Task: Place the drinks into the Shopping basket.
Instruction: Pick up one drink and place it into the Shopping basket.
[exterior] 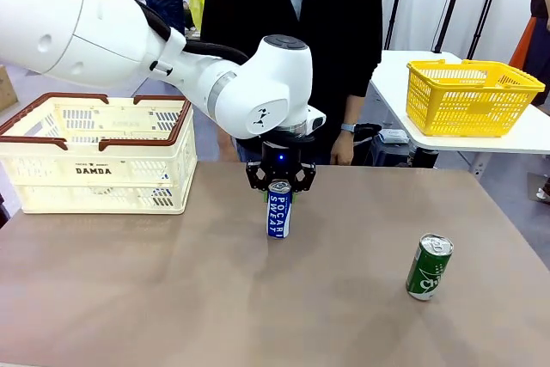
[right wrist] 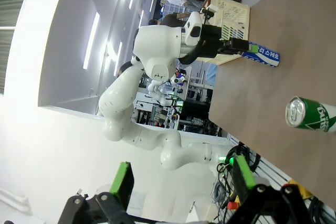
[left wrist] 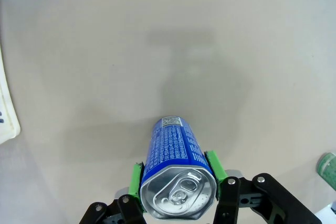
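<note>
A yellow mesh plastic basket (exterior: 468,96) is sitting on a white side table (exterior: 397,75) at the upper right of the frame, while a person in a black jacket (exterior: 344,15) is standing at the top centre behind the broad beige-brown tabletop (exterior: 172,298) stretching across the lower half.

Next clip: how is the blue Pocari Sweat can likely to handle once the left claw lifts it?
The blue can looks like rigid metal, so it probably holds shape between the green pads of the left claw. Its lid seems sealed, so likely full and heavy for its size. Gripped near the top on a glossy wall, it might slip or swing a little.
</note>
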Controlling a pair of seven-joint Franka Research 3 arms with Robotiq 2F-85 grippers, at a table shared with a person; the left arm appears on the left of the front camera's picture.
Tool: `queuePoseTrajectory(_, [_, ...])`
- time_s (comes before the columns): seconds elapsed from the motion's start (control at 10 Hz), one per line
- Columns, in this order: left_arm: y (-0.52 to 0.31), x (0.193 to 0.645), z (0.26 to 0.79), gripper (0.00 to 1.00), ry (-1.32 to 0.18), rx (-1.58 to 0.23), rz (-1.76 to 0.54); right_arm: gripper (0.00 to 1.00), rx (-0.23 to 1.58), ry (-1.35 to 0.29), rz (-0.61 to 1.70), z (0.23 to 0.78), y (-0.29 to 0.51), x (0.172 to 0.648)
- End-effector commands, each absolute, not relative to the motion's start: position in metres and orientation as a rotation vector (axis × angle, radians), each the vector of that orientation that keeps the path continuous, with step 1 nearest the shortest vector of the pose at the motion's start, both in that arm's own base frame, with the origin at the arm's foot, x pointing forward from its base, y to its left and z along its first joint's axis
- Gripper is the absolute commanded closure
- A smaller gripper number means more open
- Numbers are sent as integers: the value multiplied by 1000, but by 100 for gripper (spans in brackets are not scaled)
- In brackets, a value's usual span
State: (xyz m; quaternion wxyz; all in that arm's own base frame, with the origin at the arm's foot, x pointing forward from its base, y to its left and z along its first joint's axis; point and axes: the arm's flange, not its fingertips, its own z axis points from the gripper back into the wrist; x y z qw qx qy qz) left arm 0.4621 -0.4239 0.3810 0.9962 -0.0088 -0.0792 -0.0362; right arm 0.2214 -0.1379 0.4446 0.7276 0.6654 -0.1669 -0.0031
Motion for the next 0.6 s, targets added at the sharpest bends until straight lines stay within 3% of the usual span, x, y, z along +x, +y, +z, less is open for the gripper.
queuePoseTrajectory(0.0, [-414, 459, 408, 100, -201, -27, -60, 0, 1481, -367, -24, 452, -138, 224])
queuePoseTrajectory(0.5, [-303, 445, 625, 100, -402, -48, -157, 0, 1481, -367, -24, 452, -138, 224])
